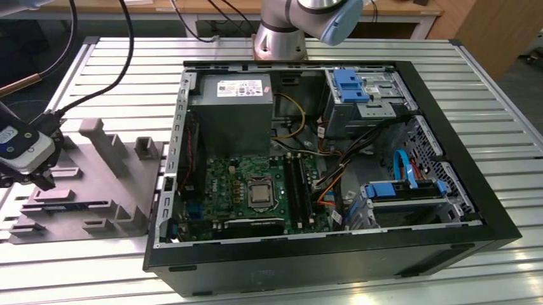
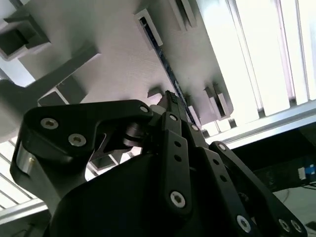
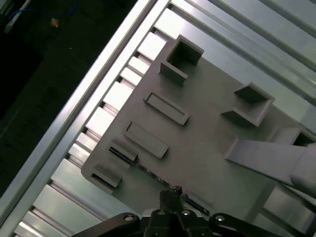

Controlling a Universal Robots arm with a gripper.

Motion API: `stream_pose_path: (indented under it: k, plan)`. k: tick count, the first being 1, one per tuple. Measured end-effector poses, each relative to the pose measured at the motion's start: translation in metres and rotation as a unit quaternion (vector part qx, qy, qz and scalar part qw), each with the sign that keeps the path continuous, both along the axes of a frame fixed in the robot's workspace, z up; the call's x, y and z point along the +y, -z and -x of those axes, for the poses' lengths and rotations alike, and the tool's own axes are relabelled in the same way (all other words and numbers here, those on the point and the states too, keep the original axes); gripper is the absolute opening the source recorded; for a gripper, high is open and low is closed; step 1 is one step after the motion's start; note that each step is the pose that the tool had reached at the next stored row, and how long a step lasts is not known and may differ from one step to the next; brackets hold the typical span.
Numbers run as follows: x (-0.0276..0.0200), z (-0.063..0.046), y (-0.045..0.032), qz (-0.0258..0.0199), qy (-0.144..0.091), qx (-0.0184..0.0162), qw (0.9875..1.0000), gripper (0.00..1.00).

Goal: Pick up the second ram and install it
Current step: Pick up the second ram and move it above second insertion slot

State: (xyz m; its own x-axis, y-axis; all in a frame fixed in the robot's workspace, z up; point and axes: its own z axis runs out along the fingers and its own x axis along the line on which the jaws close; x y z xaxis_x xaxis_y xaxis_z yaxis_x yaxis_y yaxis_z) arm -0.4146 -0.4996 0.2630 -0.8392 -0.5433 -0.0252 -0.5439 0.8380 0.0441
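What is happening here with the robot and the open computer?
The robot arm has its gripper down at the second ram, which sits on edge in a slot of the grey holder tray beside the open computer case. It does not grip the stick. The ram is not yet in the motherboard.

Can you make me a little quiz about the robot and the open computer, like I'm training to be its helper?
1. True or false: the gripper is inside the computer case.
2. Where does the second ram lie? A) in the grey tray beside the case B) in a motherboard slot C) on top of the power supply
3. Fill in: the grey tray sits toward the exterior view's ____ of the case.
Key: 1 false; 2 A; 3 left.
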Motion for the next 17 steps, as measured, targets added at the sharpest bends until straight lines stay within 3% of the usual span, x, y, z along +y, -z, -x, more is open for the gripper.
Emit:
stream_pose_path:
  k: [4, 9, 13, 17]
  plan:
    - [0.0000, 0.0000, 0.0007, 0.0000, -0.036, 0.0000, 0.9994, 0.11]
    - [0.0000, 0.0000, 0.0015, 0.0000, -0.082, 0.0000, 0.9967, 0.11]
    - [0.0000, 0.0000, 0.0020, 0.0000, -0.118, 0.0000, 0.9930, 0.11]
    - [0.0000, 0.0000, 0.0025, 0.0000, -0.154, 0.0000, 0.9881, 0.11]
